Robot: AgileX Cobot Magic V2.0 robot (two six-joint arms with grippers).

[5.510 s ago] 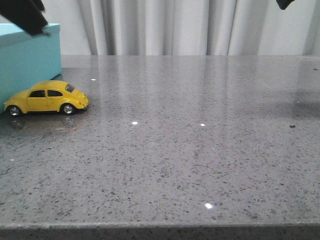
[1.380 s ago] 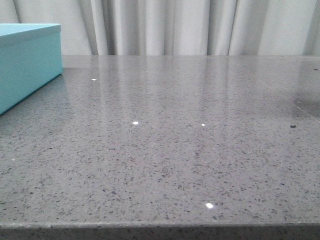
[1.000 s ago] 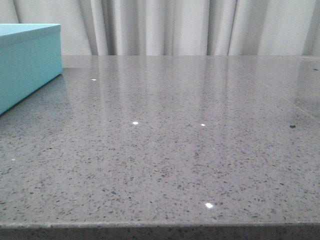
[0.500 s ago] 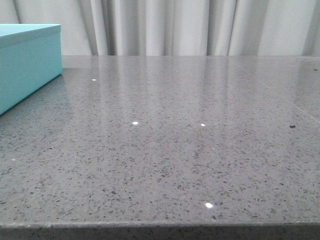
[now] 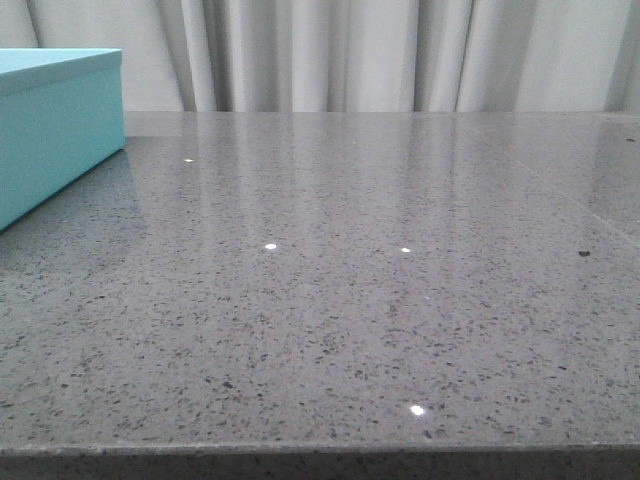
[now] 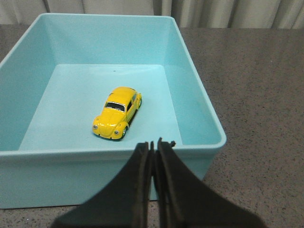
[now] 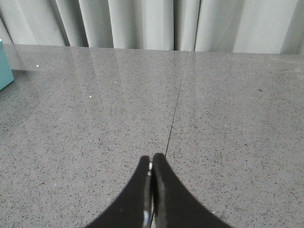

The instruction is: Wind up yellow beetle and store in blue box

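Observation:
The yellow beetle (image 6: 117,111) sits on its wheels on the floor of the open blue box (image 6: 194,97), near the middle, seen in the left wrist view. My left gripper (image 6: 153,144) is shut and empty, above and just outside the box's near wall. The box's outer side also shows at the far left of the front view (image 5: 50,130); the beetle is hidden there. My right gripper (image 7: 152,159) is shut and empty above bare grey table. A corner of the box shows at the edge of the right wrist view (image 7: 4,71). Neither gripper shows in the front view.
The grey speckled stone table (image 5: 350,280) runs to a front edge low in the front view. A thin seam (image 7: 175,104) crosses the tabletop in the right wrist view. Pale curtains (image 5: 350,50) hang behind the table.
Over 5.5 seconds the beetle has left the table beside the box, and the dark arm parts have left the front view's top corners. The last 1.4 seconds show no change.

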